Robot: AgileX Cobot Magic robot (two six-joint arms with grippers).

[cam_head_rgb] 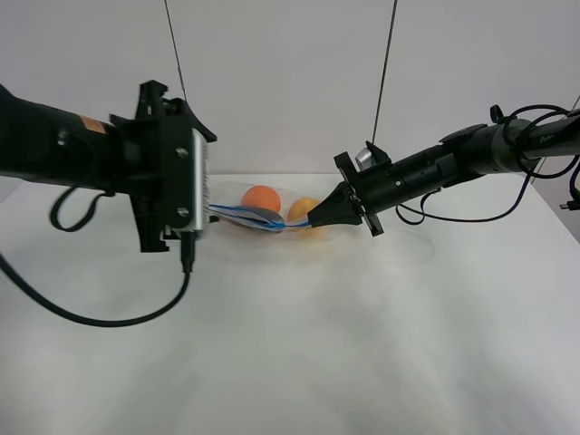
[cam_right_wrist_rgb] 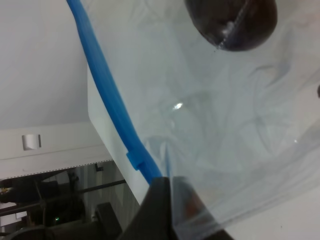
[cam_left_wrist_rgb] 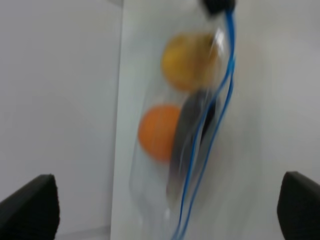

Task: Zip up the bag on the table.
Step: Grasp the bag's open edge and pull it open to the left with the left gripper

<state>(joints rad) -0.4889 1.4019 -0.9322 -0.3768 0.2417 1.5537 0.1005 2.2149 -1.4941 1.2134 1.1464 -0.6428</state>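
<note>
Clear crinkly plastic zip bag (cam_head_rgb: 237, 207) lay at the far middle of the large white straight-edged table (cam_head_rgb: 317, 344) in the high view, a round orange fruit (cam_head_rgb: 261, 198) and a yellow one (cam_head_rgb: 304, 207) showing through it. The black left arm reached in level from the left, its bulky wrist block hiding most of the left gripper (cam_head_rgb: 205, 213) at the bag's left end. The right arm sloped down from the right, the right gripper (cam_head_rgb: 319, 215) drawn to a closed point on the bag's thin blue seal strip (cam_head_rgb: 249, 216).

From the left wrist, blurred, two dark fingers (cam_left_wrist_rgb: 31, 206) stood wide apart with the bag lying between them, neither seen touching it. A dark purple piece (cam_left_wrist_rgb: 192, 125) sat beside the orange fruit.

From the right wrist, a black fingertip (cam_right_wrist_rgb: 159, 210) pinched the plastic right at the blue strip, the purple piece just beyond.
</note>
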